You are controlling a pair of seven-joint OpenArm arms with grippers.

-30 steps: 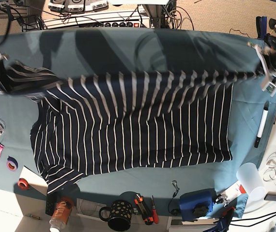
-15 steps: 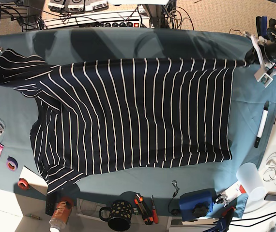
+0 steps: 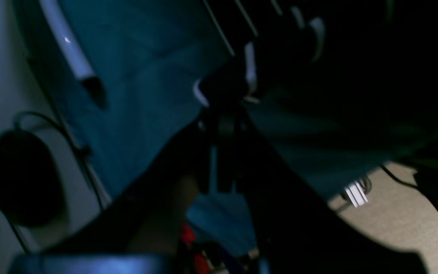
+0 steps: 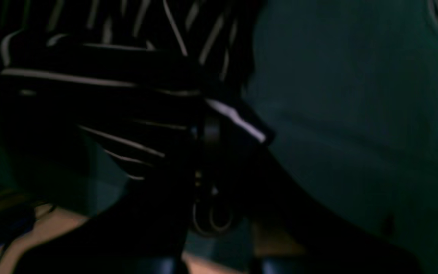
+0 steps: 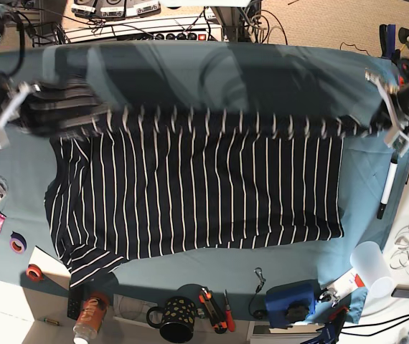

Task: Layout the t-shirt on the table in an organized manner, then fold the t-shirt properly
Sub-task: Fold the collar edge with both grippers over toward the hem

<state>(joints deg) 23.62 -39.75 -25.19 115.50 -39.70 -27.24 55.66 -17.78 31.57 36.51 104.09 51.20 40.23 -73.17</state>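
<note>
T-shirt first: your dark navy fabric t-shirt with thin white stripes (image 5: 197, 190) lies spread over the middle of the wide teal-cloth table (image 5: 190, 72) in the base view, its lower body flat on the cloth, its far edge lifted into a taut, blurred band running side to side. At one end of that band you have the right gripper (image 5: 7, 107), jaws pinched on the bunched sleeve end; at the other end the left gripper (image 5: 389, 115) is clamped on the shirt's corner. Just past the shirt's hem side, a black-and-white marker pen (image 5: 387, 186) lies on the table near the left gripper. Along the table's near edge sit a black mug with gold dots (image 5: 172, 320), a blue box (image 5: 290, 301) and a translucent plastic cup (image 5: 371, 265).

Over to your left wrist view, dark and blurred: the left gripper (image 3: 224, 97) has its jaws closed on a fold of the striped t-shirt (image 3: 302, 34), with the table (image 3: 143, 83) beneath and the marker pen (image 3: 69, 49) lying on it beyond the shirt's edge.

Right wrist view now, also dim: the right gripper (image 4: 219, 110) is shut on the t-shirt (image 4: 101, 72), stripes bunched and draping away from the jaws, and bare table (image 4: 356, 95) stretches out beside the shirt.
</note>
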